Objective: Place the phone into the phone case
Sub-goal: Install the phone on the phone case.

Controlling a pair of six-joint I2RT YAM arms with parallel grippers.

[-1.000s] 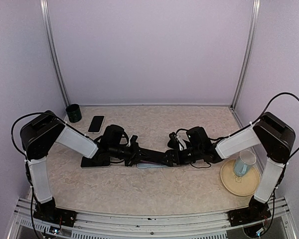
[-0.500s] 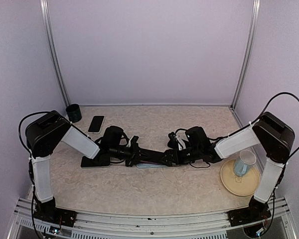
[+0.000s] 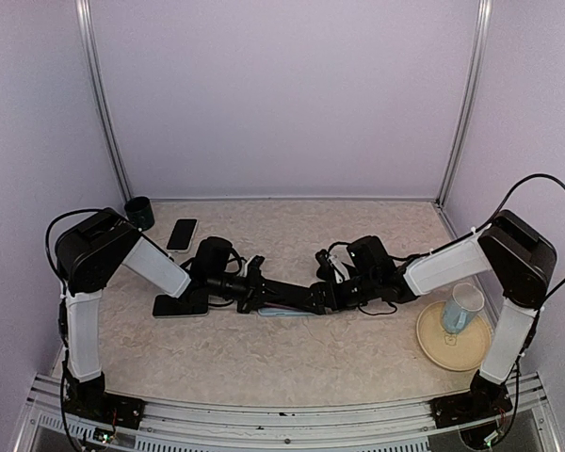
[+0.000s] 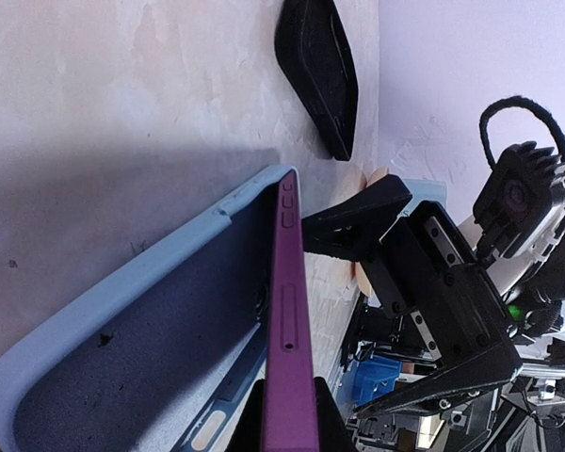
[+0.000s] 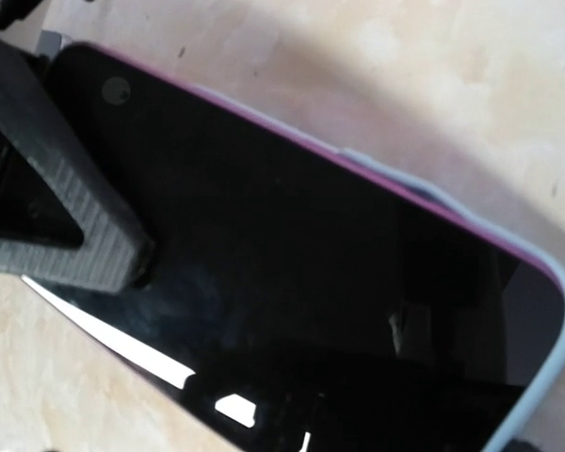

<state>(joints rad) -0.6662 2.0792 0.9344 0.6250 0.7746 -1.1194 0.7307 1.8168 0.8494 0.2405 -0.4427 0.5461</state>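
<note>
phone [image 4: 287, 311]: your left claw [image 4: 289, 426] clamps one end, edge tilted into the case [image 4: 122, 320]
right claw [image 3: 318, 294]: spread wide, one finger [image 5: 66, 198] by the phone's far end

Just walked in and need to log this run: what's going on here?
The left pincer is shut on the purple phone, holding it tilted with one long edge down in the light blue phone case. The right pincer stands wide open, one finger at the phone's far end. The phone is not seated flat yet.
</note>
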